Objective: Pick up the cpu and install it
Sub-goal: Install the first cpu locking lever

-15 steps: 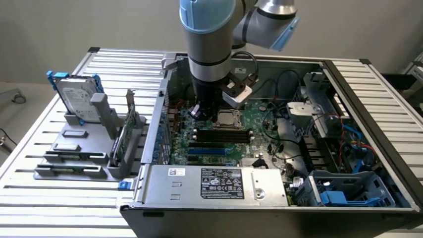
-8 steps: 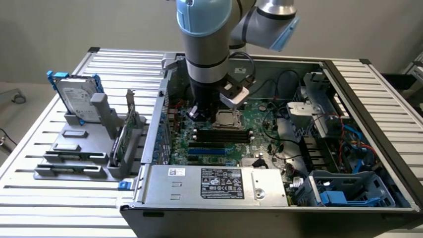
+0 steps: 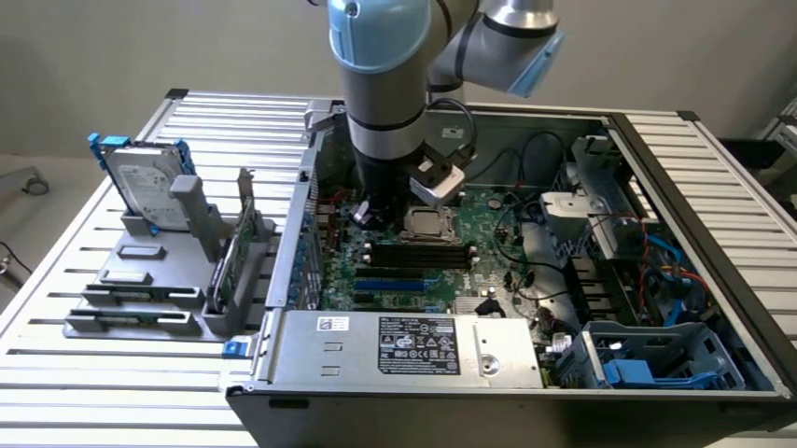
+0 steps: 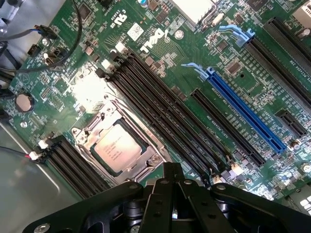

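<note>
With its fingers drawn together and nothing visible between them, the tool (image 4: 172, 187) hangs low inside the open computer case (image 3: 697, 280), over the green motherboard (image 4: 160, 58) and just beside the processor socket. The cpu (image 4: 118, 148) lies flat in that metal-framed socket (image 4: 141, 167), silver top facing up with faint printed text on it; in the exterior view the same chip (image 3: 430, 221) sits just to the exterior view's right of the arm's (image 3: 386, 84) lower end, apart from the tool as far as can be judged. Black memory slots (image 4: 160, 116) run in parallel rows alongside the socket, and a long blue expansion slot (image 4: 248, 111) lies farther out across the board. A white Dell logo (image 4: 153, 41) is printed on the board near the slots. Outside the case, on the slatted metal worktop (image 3: 112, 373), a grey fixture (image 3: 137, 289) holds a silver hard drive (image 3: 144, 182) with blue rails standing upright at the exterior view's left, and a green expansion card (image 3: 237, 261) stands on edge in the same fixture, on its side toward the case. A power supply (image 3: 412, 345) with a printed label spans the near edge of the case, and a blue plastic drive bay (image 3: 654, 359) sits at the near corner on the exterior view's right.
</note>
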